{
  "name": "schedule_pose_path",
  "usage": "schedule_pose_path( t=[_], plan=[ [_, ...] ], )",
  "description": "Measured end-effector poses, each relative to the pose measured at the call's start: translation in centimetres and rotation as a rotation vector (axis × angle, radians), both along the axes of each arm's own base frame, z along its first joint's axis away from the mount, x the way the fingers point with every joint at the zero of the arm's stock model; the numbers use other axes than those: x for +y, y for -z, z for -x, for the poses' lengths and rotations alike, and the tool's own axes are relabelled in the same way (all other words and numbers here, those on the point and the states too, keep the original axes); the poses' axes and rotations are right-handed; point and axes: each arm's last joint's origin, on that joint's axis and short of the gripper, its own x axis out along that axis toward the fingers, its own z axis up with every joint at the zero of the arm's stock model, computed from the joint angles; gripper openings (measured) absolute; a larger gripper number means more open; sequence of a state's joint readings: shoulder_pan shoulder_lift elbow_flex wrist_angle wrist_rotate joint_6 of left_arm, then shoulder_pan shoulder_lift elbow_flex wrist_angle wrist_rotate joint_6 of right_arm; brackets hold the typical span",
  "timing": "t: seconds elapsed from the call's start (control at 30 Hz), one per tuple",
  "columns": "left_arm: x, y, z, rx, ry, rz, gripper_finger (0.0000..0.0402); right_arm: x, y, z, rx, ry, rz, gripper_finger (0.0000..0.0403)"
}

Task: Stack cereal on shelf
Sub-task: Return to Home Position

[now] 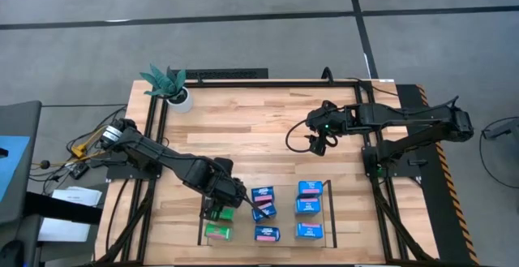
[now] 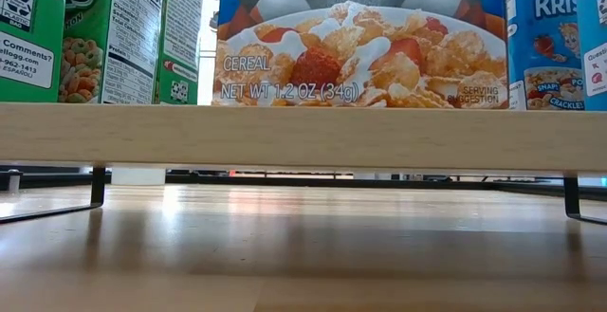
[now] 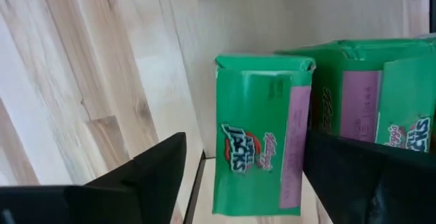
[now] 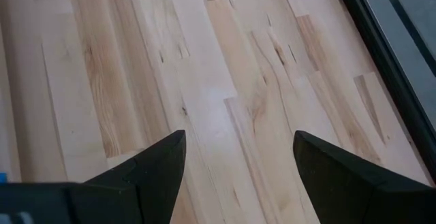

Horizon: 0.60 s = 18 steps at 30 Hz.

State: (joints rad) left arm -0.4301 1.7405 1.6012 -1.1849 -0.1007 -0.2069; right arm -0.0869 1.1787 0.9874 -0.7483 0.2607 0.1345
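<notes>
The shelf [image 1: 328, 210] stands near the table's front edge, its light wood base [image 2: 303, 137] carrying cereal boxes that stand upright. Several blue boxes [image 1: 309, 207] fill its middle and right, and a green box [image 1: 217, 232] stands at its left. My left gripper [image 1: 219, 213] points down over that left end, open. In its wrist view a green box [image 3: 259, 135] stands between the fingers [image 3: 157, 176], with a clear gap on one side, and a second green box [image 3: 368, 94] is beside it. My right gripper [image 1: 316, 144] hangs open over bare wood [image 4: 238, 176].
A potted plant [image 1: 169, 84] stands at the table's far left corner. Bare wood lies between the shelf and the table's far edge. The low view shows green boxes [image 2: 95, 27] at left, a large-print box [image 2: 360, 37] in the middle and a blue box [image 2: 560, 37] at right.
</notes>
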Motion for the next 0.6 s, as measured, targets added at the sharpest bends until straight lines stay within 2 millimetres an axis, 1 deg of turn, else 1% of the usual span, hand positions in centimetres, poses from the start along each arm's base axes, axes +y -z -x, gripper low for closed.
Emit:
schedule_pose_path(
  t=[0.1, 0.2, 0.33, 0.43, 0.5, 0.6],
  plan=[
    [0.1, -0.1, 0.2, 0.007, -0.019, 0.003, 0.0273, 0.0, 0.0, 0.0, 0.0, -0.001, 0.001, 0.0297],
    [0.3, -0.9, 0.3, 0.019, -0.046, 0.018, 0.0274, 0.0, 0.0, 0.0, 0.001, -0.002, 0.001, 0.0297],
    [0.6, -3.0, 0.6, 0.016, -0.072, 0.024, 0.0275, 0.0, 0.0, 0.0, 0.001, -0.003, 0.002, 0.0297],
    [0.8, -5.1, 0.9, -0.009, -0.068, 0.012, 0.0275, 0.0, -0.2, 0.1, 0.002, -0.006, -0.001, 0.0297],
    [1.0, -6.6, 1.2, -0.041, -0.082, -0.001, 0.0275, 0.2, -1.3, 0.3, -0.015, -0.036, -0.028, 0.0297],
    [1.3, -9.3, 1.9, -0.073, -0.088, 0.012, 0.0275, 0.4, -4.2, 1.0, -0.061, -0.102, -0.057, 0.0297]
  ],
)
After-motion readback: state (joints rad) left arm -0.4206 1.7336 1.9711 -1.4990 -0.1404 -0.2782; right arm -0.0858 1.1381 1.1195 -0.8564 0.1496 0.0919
